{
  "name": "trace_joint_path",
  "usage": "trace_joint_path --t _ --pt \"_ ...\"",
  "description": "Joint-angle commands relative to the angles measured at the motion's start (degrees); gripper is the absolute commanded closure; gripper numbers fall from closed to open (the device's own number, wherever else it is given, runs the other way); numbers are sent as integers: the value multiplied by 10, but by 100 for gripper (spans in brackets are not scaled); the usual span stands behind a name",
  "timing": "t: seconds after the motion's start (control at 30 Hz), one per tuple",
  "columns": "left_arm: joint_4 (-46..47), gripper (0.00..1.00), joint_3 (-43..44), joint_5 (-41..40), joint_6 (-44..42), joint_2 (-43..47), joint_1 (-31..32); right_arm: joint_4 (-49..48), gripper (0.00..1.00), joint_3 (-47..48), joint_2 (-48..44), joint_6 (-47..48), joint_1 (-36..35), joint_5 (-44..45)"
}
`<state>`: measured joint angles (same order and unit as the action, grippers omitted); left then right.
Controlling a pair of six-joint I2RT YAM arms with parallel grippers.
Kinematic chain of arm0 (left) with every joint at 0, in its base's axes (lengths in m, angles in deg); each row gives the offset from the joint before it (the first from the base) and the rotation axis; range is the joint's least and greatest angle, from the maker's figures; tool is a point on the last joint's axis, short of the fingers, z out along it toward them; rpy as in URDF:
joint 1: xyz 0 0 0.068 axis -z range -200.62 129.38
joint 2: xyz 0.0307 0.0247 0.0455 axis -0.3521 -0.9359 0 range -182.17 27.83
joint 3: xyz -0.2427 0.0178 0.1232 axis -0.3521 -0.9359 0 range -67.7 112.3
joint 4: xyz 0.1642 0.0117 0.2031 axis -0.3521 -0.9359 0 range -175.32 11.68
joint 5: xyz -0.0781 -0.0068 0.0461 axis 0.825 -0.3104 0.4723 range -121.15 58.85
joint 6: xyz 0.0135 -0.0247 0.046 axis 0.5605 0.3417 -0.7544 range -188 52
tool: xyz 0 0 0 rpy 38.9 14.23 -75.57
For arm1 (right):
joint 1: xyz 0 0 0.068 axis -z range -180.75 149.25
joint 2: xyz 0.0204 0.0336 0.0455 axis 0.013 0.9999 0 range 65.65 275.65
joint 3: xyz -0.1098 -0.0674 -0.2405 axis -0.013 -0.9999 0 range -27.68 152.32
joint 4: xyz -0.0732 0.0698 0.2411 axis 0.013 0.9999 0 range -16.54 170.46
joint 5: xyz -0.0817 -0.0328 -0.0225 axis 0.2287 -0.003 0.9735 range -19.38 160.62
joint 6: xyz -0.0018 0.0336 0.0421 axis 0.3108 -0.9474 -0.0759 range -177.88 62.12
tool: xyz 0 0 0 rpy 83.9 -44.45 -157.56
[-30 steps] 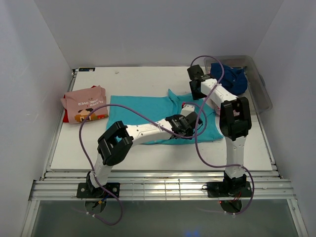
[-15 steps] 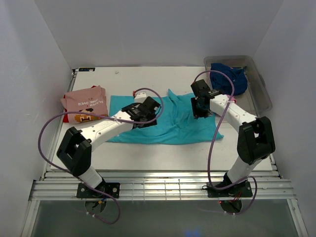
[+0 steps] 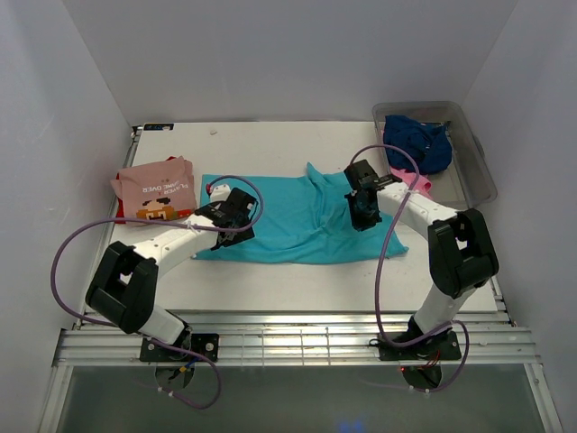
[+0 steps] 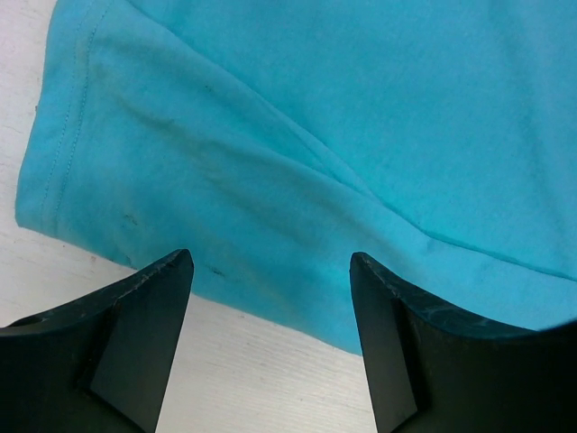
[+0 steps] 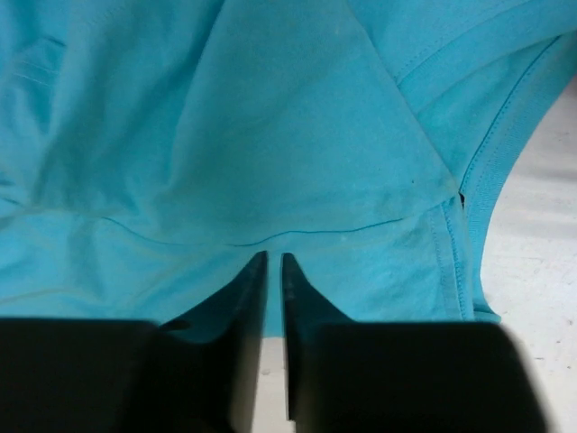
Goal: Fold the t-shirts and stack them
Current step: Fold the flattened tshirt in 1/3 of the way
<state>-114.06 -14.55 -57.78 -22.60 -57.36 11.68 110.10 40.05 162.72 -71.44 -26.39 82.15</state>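
A turquoise t-shirt (image 3: 297,221) lies spread flat in the middle of the table. My left gripper (image 3: 240,227) hovers over its near left corner, open. In the left wrist view the left gripper (image 4: 270,262) straddles the shirt's hem (image 4: 225,298) with nothing pinched between the fingers. My right gripper (image 3: 362,216) is down on the shirt's right part. In the right wrist view the right gripper (image 5: 274,257) is shut, with nothing pinched between its jaws. A folded salmon-pink t-shirt (image 3: 155,189) lies on a red t-shirt (image 3: 120,214) at the left.
A clear grey tub (image 3: 482,176) stands at the back right, holding a navy t-shirt (image 3: 419,144) and a bright pink t-shirt (image 3: 413,182). Purple cables loop over both arms. White walls close in both sides of the table (image 3: 270,280).
My left arm swept from the shirt's right side to its near left corner and its gripper opened wider. My right arm came from the tub down onto the shirt and shut.
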Motion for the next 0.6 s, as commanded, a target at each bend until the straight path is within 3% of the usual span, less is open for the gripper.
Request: trace_joint_path --t 0.0,0.27,0.57 --pt "55 19 -25 12 -12 4 -12 -25 89 -11 33 -9 -1 8" --pt "95 23 -76 47 -1 -31 -59 -37 92 -22 89 -14 -1 15" --pt "49 23 -125 27 49 -22 -108 -15 92 -78 81 -38 0 46"
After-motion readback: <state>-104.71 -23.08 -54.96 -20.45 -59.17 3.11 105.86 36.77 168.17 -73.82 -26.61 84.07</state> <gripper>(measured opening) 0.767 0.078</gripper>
